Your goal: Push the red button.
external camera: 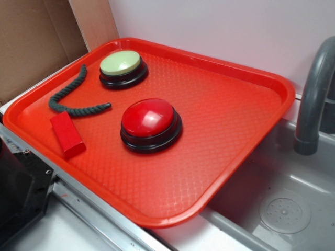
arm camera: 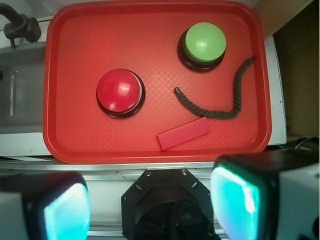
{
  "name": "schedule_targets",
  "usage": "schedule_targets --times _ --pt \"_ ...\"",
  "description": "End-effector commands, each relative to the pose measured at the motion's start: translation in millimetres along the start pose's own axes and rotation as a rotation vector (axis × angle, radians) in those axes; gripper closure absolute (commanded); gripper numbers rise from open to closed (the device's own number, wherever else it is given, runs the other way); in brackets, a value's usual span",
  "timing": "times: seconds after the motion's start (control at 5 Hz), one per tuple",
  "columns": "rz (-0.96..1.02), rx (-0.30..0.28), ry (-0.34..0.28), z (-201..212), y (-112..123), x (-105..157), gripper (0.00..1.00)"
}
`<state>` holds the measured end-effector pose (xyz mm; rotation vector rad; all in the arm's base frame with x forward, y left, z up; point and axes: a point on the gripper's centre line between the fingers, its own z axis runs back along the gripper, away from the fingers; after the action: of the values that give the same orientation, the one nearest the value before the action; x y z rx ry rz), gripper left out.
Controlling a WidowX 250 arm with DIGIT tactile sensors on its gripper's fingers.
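Nearest the wrist camera, two gripper fingers point(arm camera: 60, 212) are filling the bottom corners of the view, standing wide apart with nothing between them; the gripper point(arm camera: 150, 210) is hanging high above the near edge of the red tray point(arm camera: 55, 100), off the tray itself.

From there the red button point(arm camera: 119, 91) is lying ahead and a little to the left in the wrist view — well apart from the fingers, with bare tray floor in between. It is sitting upright on its round black base, roughly in the tray's middle; being a dome, it is showing no long axis, so the approach angle probably matters little. In my judgement the coming move is calling for a reach forward and slightly left, then straight down onto the dome's top.

Moving outward and counting: one red block point(arm camera: 183, 133) is lying just below and right of the button, one dark rope point(arm camera: 220, 107) is curving beyond it, and one green button point(arm camera: 204, 42) is sitting far right — two buttons in all. Beside the tray, a sink point(external camera: 293, 204) and a grey faucet point(external camera: 314, 94) are showing.
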<state>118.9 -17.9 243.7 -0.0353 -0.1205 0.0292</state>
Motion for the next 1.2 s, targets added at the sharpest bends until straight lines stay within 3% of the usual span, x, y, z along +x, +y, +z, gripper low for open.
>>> schedule_targets --times 0.0,0.2,0.4,0.6,1.0 --pt "0.0 0.0 0.0 0.0 0.0 0.0 0.0" --pt "-0.244 -0.019 0.133 -56.7 -29.4 42.7 0.0" --pt "-0.496 0.004 0.145 -111.7 -41.9 66.1 0.0" --pt "-0.643 0.022 0.129 -150.2 -47.0 72.6 0.0" --pt "-0.617 0.018 0.078 -191.5 -31.2 71.8 0.0"
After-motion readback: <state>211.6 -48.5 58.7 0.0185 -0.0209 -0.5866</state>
